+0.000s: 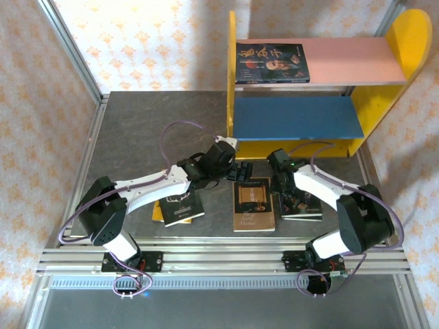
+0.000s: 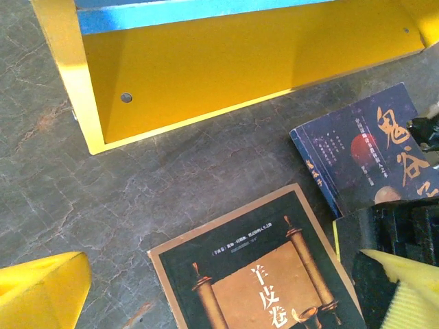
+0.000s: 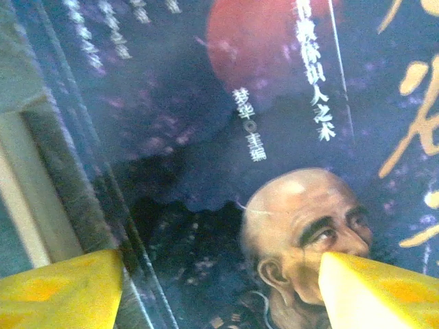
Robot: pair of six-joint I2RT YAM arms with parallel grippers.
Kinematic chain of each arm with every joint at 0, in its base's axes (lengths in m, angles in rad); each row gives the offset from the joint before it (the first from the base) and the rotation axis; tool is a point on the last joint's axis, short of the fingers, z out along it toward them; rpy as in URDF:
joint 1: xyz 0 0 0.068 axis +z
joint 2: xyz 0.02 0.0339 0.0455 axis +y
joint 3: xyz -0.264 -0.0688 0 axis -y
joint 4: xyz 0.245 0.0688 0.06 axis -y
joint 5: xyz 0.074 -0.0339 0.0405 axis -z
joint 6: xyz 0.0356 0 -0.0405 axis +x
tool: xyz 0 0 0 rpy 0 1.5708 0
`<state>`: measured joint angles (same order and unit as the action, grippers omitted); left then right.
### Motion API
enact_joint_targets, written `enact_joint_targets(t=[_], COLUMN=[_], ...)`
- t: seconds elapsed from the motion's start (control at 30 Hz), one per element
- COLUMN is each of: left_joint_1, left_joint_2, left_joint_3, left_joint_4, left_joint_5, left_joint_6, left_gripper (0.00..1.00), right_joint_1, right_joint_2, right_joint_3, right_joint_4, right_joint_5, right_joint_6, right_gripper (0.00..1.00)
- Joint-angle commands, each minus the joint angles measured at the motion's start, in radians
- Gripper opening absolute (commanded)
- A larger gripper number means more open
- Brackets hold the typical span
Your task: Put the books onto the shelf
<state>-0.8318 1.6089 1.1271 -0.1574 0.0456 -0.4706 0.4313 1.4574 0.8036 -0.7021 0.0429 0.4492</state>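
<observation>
Grey marbled surface [image 1: 137, 130] carries the brown paperback with a framed picture [image 1: 254, 203] and the dark portrait-cover paperback [image 3: 274, 137]; right claw [image 3: 223, 288] hangs open, empty, just over it; left claw [image 2: 223, 291] gapes wide, empty.

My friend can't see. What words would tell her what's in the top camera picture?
The robot's left arm and right arm lean over books lying on a grey table: a black book, a brown book, and a dark book under the right tool. Behind them, a yellow shelf holds one more book on its pink board.
</observation>
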Motion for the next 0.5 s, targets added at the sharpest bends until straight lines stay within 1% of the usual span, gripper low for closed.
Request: enact_joint_targets(t=[0.0,0.13,0.2,0.33,0.47], left_joint_1=[-0.016,-0.023,-0.024,-0.024,-0.026], left_joint_2=[-0.021,-0.013,-0.004,0.029,0.065], left_joint_3=[0.000,-0.013,-0.009,0.013,0.020], left_joint_4=[0.003,0.043,0.050,0.055,0.089], left_joint_5=[-0.094,-0.093,-0.075,-0.013,0.044], left_joint_6=[0.015,-0.002,-0.009,-0.017,-0.039], left_gripper=[0.99,0.99,0.99,0.99,0.99], right_joint_1=[0.010,0.011,0.011,0.012,0.011], right_joint_2=[0.047,0.003,-0.024,-0.086,-0.133], right_joint_3=[-0.007,-0.046,-0.054,-0.062,-0.070], right_joint_4=[0.011,0.047,0.043,0.043,0.057], right_joint_5=[0.030,-0.002,-0.006,-0.033,-0.088], right_joint_6=[0.014,0.011,0.001,-0.022,-0.040], right_gripper=[0.65,0.45,0.39,0.32,0.27])
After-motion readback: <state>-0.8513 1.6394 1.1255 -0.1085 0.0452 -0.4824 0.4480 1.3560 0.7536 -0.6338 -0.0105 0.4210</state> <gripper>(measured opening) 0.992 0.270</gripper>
